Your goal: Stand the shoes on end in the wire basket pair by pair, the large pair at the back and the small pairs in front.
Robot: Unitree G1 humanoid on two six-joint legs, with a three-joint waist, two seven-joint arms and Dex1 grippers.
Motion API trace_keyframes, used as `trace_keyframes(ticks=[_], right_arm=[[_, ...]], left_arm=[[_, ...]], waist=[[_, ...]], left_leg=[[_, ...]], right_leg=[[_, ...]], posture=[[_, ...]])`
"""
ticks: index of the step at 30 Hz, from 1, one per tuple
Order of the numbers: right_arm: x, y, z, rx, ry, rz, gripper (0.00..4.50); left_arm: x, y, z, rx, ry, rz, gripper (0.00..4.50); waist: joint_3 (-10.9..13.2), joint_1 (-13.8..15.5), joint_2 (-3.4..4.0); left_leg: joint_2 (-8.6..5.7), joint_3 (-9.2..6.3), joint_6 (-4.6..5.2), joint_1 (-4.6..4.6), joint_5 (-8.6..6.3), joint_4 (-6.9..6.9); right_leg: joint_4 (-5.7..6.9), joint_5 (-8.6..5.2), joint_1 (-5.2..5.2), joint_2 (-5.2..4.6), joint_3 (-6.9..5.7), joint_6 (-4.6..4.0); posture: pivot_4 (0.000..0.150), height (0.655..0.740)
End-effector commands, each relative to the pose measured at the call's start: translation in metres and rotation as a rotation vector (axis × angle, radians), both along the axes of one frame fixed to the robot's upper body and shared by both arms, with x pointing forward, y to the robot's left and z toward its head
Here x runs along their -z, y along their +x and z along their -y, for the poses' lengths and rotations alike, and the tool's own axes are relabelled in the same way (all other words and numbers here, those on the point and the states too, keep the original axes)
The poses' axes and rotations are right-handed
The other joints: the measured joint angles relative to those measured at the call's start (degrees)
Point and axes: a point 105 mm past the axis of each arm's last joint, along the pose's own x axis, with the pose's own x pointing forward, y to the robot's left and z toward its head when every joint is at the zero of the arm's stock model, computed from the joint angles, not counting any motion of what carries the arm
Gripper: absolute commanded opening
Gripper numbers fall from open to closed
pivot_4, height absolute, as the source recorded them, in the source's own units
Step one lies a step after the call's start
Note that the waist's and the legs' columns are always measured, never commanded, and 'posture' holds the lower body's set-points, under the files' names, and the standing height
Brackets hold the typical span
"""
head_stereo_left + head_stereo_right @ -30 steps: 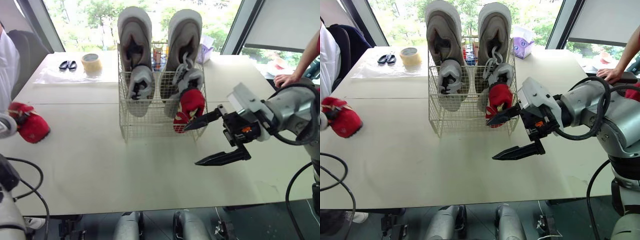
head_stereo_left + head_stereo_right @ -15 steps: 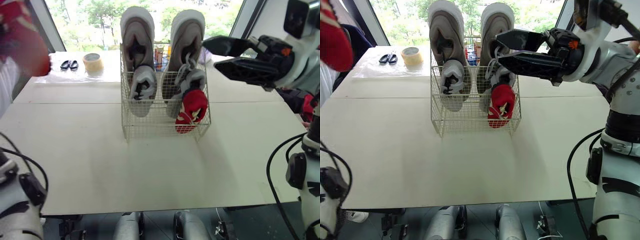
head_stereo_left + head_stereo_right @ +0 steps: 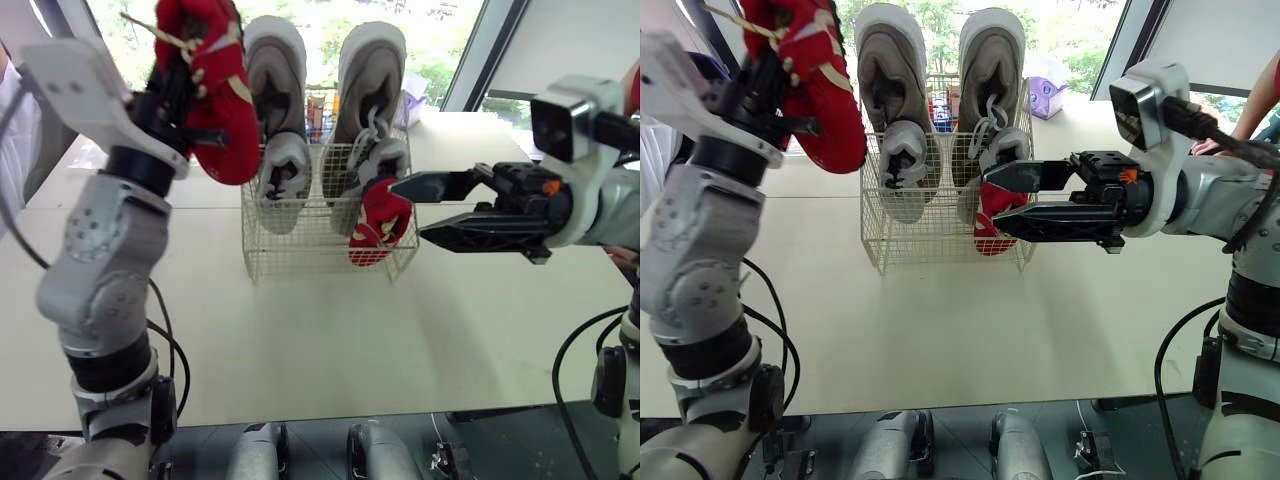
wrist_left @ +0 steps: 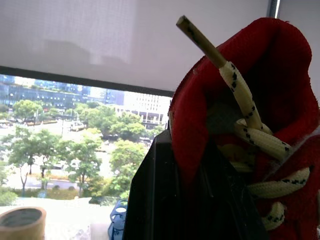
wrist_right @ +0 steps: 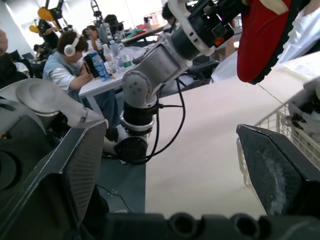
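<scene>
right gripper: fingers spread, empty, parked by the wire basket front-right corner, probably to stay out of the drop path. left gripper: clamped on a red shoe, one finger inside the opening, held high left of the basket. Bare front-left slot looks like its target. Shoe is red fabric with cream flecked laces. Its mate stands front-right, small grey pair behind, large grey pair at back.

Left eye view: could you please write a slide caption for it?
Left gripper holds a red shoe high beside the wire basket; open right gripper hovers at its right.
</scene>
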Motion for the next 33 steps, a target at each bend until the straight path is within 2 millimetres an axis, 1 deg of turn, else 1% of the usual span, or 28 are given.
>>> trace_keyframes(ticks=[1,4,6,7,8,12,14,18,20,22,24,27,30,32,33], right_arm=[[0.005,-0.001,0.012,0.032,-0.073,-0.019,4.50],[0.012,0.001,0.015,0.040,-0.119,-0.024,4.50],[0.017,0.003,0.016,0.051,-0.160,-0.010,4.50],[0.017,0.005,0.018,0.058,-0.170,-0.002,4.50],[0.016,0.007,0.019,0.067,-0.174,0.005,4.50],[0.011,0.011,0.022,0.076,-0.171,0.023,4.50],[0.010,0.012,0.021,0.075,-0.170,0.027,4.50],[0.006,0.014,0.021,0.081,-0.155,0.038,4.50],[0.005,0.015,0.020,0.082,-0.145,0.038,4.50],[0.005,0.015,0.020,0.084,-0.143,0.040,4.50],[0.005,0.016,0.021,0.085,-0.142,0.040,4.50],[0.005,0.017,0.021,0.087,-0.139,0.038,4.50],[0.007,0.020,0.021,0.092,-0.140,0.039,4.50],[0.007,0.022,0.020,0.092,-0.134,0.039,4.50],[0.007,0.022,0.019,0.091,-0.129,0.039,4.50]], left_arm=[[-0.002,-0.020,0.012,-0.069,0.047,0.154,0.02],[0.017,-0.023,0.028,-0.057,0.084,0.158,0.02],[0.035,-0.022,0.036,-0.039,0.094,0.131,0.02],[0.044,-0.020,0.036,-0.039,0.069,0.105,0.02],[0.050,-0.019,0.035,-0.042,0.060,0.096,0.02],[0.062,-0.014,0.041,-0.046,0.081,0.107,0.02],[0.071,-0.010,0.043,-0.051,0.099,0.101,0.02],[0.102,-0.003,0.047,-0.063,0.136,0.060,0.02],[0.119,0.001,0.052,-0.043,0.146,0.020,0.02],[0.132,0.004,0.050,-0.045,0.122,-0.027,0.02],[0.140,0.005,0.044,-0.058,0.081,-0.061,0.02],[0.146,0.004,0.040,-0.034,0.022,-0.107,0.02],[0.148,0.005,0.040,0.001,-0.013,-0.137,0.02],[0.140,0.006,0.041,0.009,-0.008,-0.106,0.02],[0.132,0.007,0.044,-0.003,0.018,-0.066,0.02]], waist=[[0.0,0.1,0.02],[0.0,0.2,0.01],[0.0,0.1,0.02],[0.0,0.1,0.04],[0.0,0.1,0.05],[-0.1,0.1,0.09],[-0.1,0.1,0.13],[-0.1,0.1,0.19],[-0.4,0.1,0.46],[-0.7,0.1,0.79],[-0.9,0.1,1.12],[-1.1,0.1,1.28],[-1.3,0.1,1.49],[-1.3,0.1,1.57],[-1.3,0.1,1.57]], left_leg=[[0.00,0.00,0.01,-0.01,0.00,-0.01],[0.02,0.00,0.04,-0.04,-0.02,0.01],[0.03,-0.02,0.32,-0.04,-0.19,0.07],[0.04,-0.01,0.35,-0.03,-0.21,0.08],[0.05,-0.02,0.37,-0.03,-0.22,0.08],[0.08,-0.12,0.37,-0.03,-0.22,0.08],[0.08,-0.12,0.38,-0.03,-0.23,0.08],[0.08,-0.10,0.44,-0.03,-0.27,0.08],[0.08,-0.11,0.44,-0.02,-0.27,0.09],[0.07,-0.10,0.47,0.06,-0.29,0.09],[0.07,-0.10,0.55,0.21,-0.35,0.09],[0.06,-0.05,0.62,0.63,-0.42,0.04],[0.06,-0.02,0.64,0.76,-0.43,0.01],[0.05,-0.01,0.64,0.78,-0.43,0.01],[0.05,0.00,0.64,0.79,-0.43,0.01]], right_leg=[[-0.05,0.00,0.01,0.00,0.00,0.00],[-0.10,0.00,0.03,-0.07,0.00,0.00],[-0.13,0.00,0.08,-0.08,0.00,-0.01],[-0.16,0.00,0.08,-0.08,0.01,-0.01],[-0.17,0.00,0.08,-0.08,0.01,-0.01],[-0.16,0.01,0.05,-0.07,0.02,-0.02],[-0.17,0.01,0.06,-0.08,0.02,-0.03],[-0.22,0.01,0.06,-0.11,0.03,-0.03],[-0.22,0.01,0.09,-0.13,0.03,-0.03],[-0.25,0.00,0.17,-0.14,0.03,-0.05],[-0.32,-0.07,0.35,-0.16,0.03,-0.18],[-0.39,-0.13,0.67,-0.19,0.06,-0.26],[-0.40,-0.14,0.76,-0.19,0.10,-0.27],[-0.40,-0.15,0.76,-0.19,0.11,-0.28],[-0.40,-0.15,0.77,-0.19,0.12,-0.28]], posture=[[0.150,0.7351],[0.150,0.7351],[0.150,0.7351],[0.150,0.7351],[0.150,0.7351],[0.150,0.7351],[0.150,0.7351],[0.150,0.7351],[0.150,0.7351],[0.150,0.7351],[0.150,0.7351],[0.150,0.7351],[0.150,0.7351],[0.150,0.7351],[0.150,0.7351]])
